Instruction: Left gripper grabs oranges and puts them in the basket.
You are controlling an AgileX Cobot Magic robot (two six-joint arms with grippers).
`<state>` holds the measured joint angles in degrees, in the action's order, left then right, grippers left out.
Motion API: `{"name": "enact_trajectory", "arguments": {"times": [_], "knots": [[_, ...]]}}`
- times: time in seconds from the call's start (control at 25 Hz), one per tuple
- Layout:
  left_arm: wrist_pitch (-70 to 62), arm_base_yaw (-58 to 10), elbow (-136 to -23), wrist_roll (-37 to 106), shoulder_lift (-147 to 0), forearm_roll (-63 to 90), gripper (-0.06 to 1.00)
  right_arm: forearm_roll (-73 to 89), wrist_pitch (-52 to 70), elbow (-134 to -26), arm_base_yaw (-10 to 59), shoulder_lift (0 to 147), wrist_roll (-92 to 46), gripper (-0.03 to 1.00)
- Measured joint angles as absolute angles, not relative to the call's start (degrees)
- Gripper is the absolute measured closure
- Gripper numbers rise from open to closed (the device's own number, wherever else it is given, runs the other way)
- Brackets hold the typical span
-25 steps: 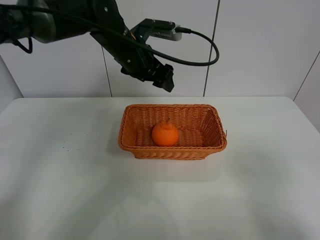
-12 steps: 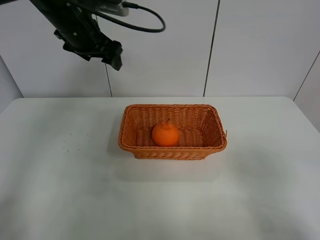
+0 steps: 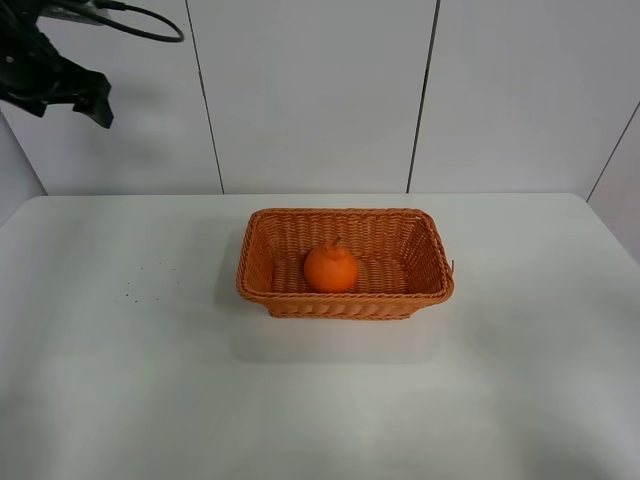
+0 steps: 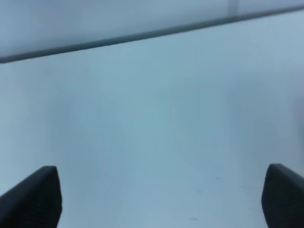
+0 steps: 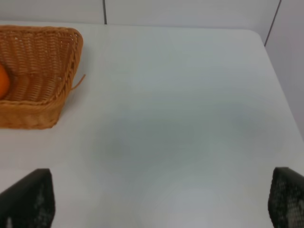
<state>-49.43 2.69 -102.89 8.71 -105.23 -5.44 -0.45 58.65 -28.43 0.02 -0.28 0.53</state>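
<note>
Two black fingers point(image 5: 28, 199) of my right gripper point(image 5: 156, 202) sit at the edges of the right wrist view, spread wide, with the white table point(image 5: 190, 123) showing between them. Beyond them one corner of the basket point(image 5: 47, 61) comes into view, and a sliver of the orange point(image 5: 2, 80) shows inside it. My left gripper point(image 4: 159, 199) is likewise spread wide over the tabletop. Its view is blurred, and past the fingers I make out only a dark line where the table meets the wall.

From the high camera, the table's front stretch comes first, then the basket point(image 3: 345, 305) around the middle, its long side toward the camera. The orange point(image 3: 330, 268) rests on the basket floor, a little left of centre, neck up. Farthest back, my left gripper point(image 3: 92, 98) hangs high against the panelled wall point(image 3: 310, 90), well apart from the basket, off to my left.
</note>
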Motion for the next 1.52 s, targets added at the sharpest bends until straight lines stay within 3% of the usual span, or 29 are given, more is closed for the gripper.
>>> {"name": "enact_trajectory", "arguments": {"times": [0.16, 0.52, 1.04, 1.52], "knots": [[-49.6, 7.4, -102.9, 8.8, -105.2, -5.5, 0.00, -0.4, 58.6, -28.4, 0.0, -0.3, 0.5, 0.27], [-50.2, 7.8, -100.1, 8.9, -103.1, -4.8, 0.02, -0.4, 58.6, -28.4, 0.0, -0.3, 0.5, 0.27], [-41.3, 7.8, -74.9, 9.1, -80.6, -5.3, 0.02, -0.4, 58.6, -28.4, 0.0, -0.3, 0.5, 0.27], [-40.5, 7.8, -60.9, 9.3, -58.4, -5.3, 0.04, -0.4, 58.6, -28.4, 0.0, -0.3, 0.5, 0.27]]}}
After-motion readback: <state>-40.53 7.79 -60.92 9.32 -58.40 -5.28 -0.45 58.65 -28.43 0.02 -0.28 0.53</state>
